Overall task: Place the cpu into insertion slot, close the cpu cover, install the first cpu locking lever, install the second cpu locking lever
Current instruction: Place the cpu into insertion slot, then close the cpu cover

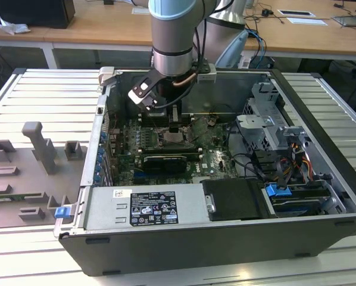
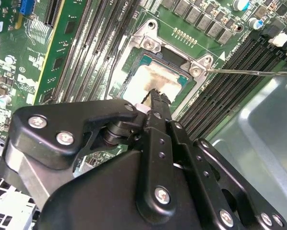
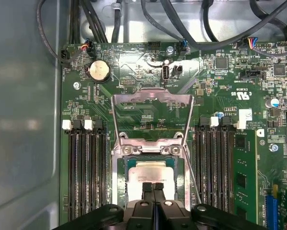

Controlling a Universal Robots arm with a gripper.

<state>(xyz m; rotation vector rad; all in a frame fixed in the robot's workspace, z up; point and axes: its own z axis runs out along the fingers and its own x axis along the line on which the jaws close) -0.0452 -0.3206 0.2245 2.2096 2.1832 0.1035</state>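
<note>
cpu [image 3: 150,171]: near edge tucked under the fingers [image 3: 147,190] in the first wrist view, one side covered the same way in the second wrist view
tip-to-cpu contact: can't tell, touching or just above
cpu in the exterior view: partly covered by the fingers, tiny but still there to pick out
locking lever [image 3: 192,176]: skinny wire, one end gone behind the fingers' black links in the first wrist view
memory slots [image 3: 86,177]: ends hidden behind those links in the first wrist view, chopped by the picture's edge in the second wrist view
arm: cut off at the exterior view's top edge
surface [image 1: 29,95]: running out of frame on the exterior view's left and right
</note>
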